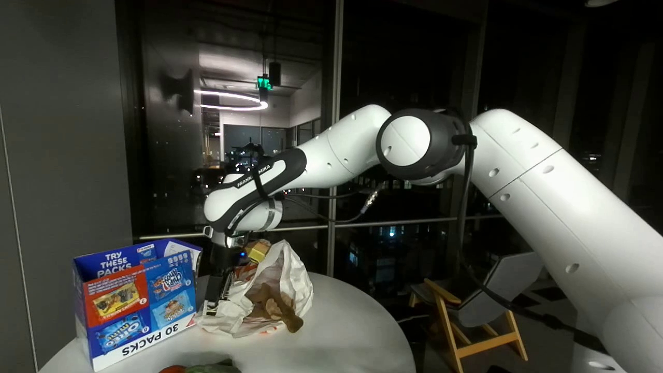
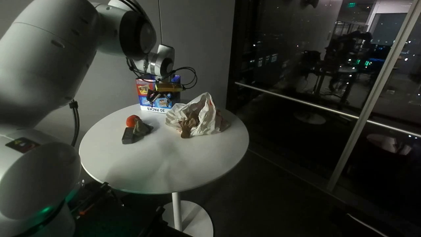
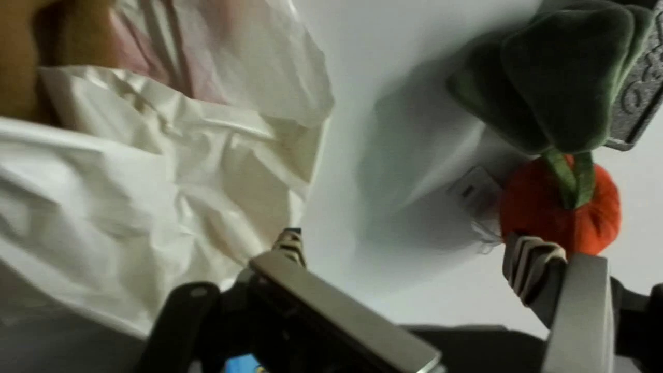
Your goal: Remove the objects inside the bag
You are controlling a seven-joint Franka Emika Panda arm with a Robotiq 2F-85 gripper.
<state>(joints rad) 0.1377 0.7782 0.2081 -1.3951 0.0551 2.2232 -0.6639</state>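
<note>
Okay, so the arm is stretched out over this round white table and the gripper hangs above it, fingers spread wide with bare tabletop showing in the gap. In an exterior view it lines up between a blue-and-red snack box and the bag. From the wrist view one finger looks just beside the bag's edge; touching or not, I honestly can't tell.

Bag's white, crumpled and slumped on the table. A brown plush-looking thing pokes out of its mouth in both exterior views, the rest of it tucked inside. Deeper in, it's too blurry for me to make out.

Well apart from the bag sits a red-orange stuffed toy with floppy green leaves, and a dark gray block is right up beside those leaves. The box stands upright, with "30 PACKS" upside down along its bottom edge, lol. Behind everything: dark windows, plus a wooden-framed chair past the table.
</note>
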